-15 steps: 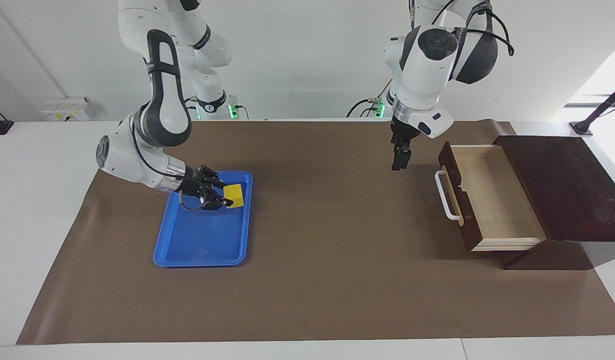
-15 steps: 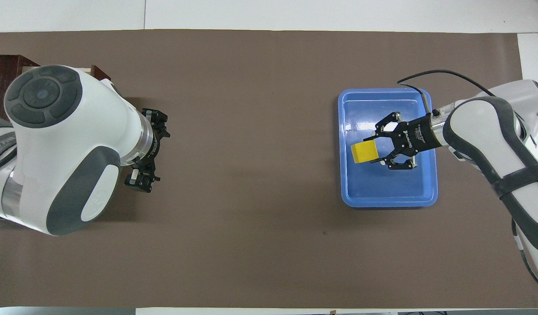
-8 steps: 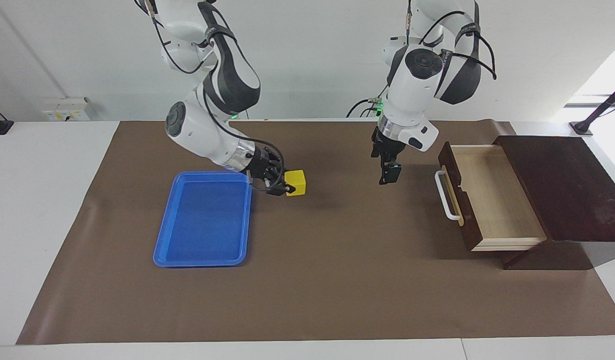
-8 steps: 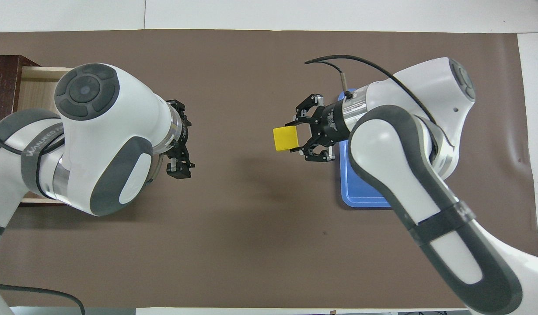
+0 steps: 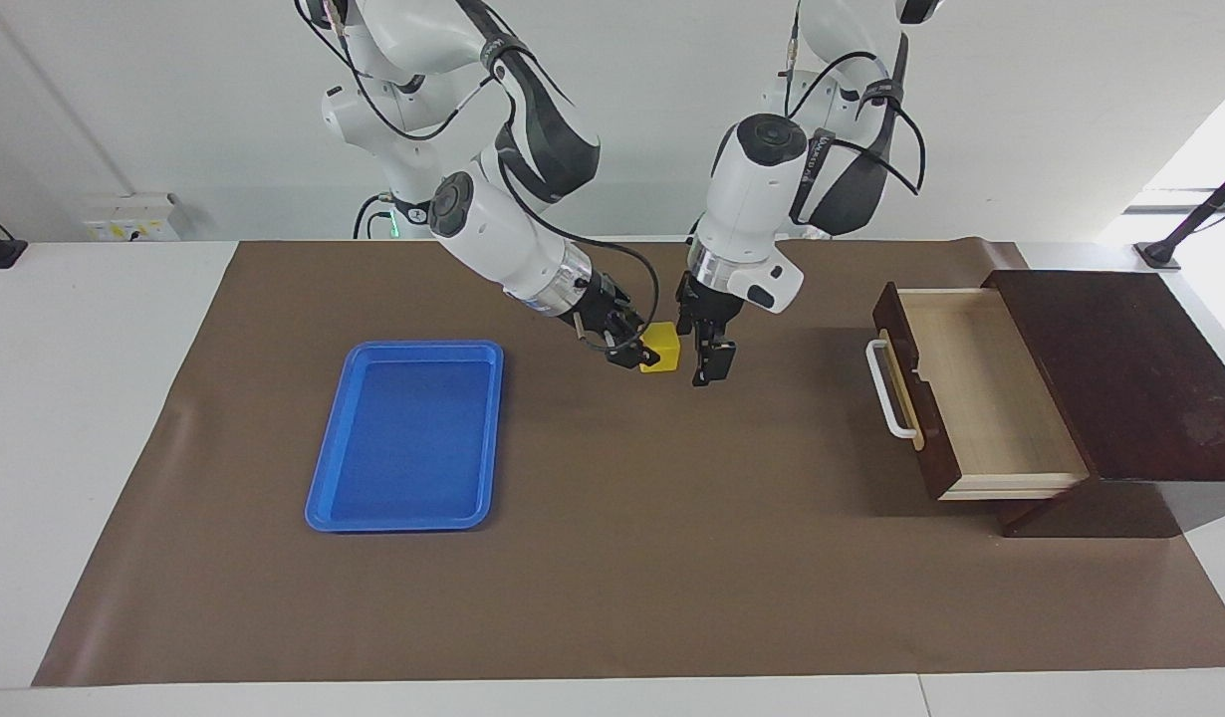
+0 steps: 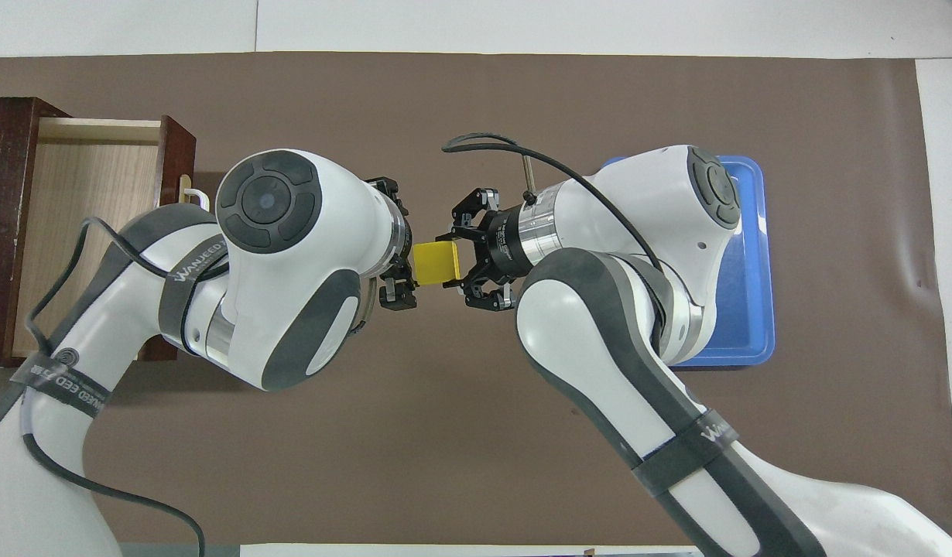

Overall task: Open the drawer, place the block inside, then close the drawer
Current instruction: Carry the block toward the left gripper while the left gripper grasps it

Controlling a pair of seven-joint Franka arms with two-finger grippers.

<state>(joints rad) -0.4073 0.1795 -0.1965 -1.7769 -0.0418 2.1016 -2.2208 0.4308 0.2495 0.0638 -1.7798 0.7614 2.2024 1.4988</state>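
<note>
Facing view first: the right gripper (image 5: 634, 351) hangs over the middle of the brown mat (image 5: 612, 558), its fingers clamped on the yellow block (image 5: 660, 348), which is up off the mat. Right beside the block, on the side toward the drawer, the left gripper (image 5: 703, 365) points straight down, and from this angle I can't make out whether its fingers are parted. Out toward the left arm's end of the table from both grippers, the drawer (image 5: 981, 393) stands pulled open from its dark wooden box (image 5: 1120, 373), pale inside showing, white handle (image 5: 886, 390) facing the grippers. Toward the right arm's end from the right gripper lies the blue tray (image 5: 405, 435), with nothing in it.

Overhead view next: the two grippers meet nose to nose over the mat (image 6: 476, 464), with the block (image 6: 435, 263) between them. The right gripper (image 6: 462, 259) has a finger on each side of the block. The left gripper (image 6: 405, 263) is at the block's other face, with its fingers spread wider than the block. The drawer (image 6: 89, 224) shows partly under the left arm; the tray (image 6: 755, 255) is mostly hidden beneath the right arm.
</note>
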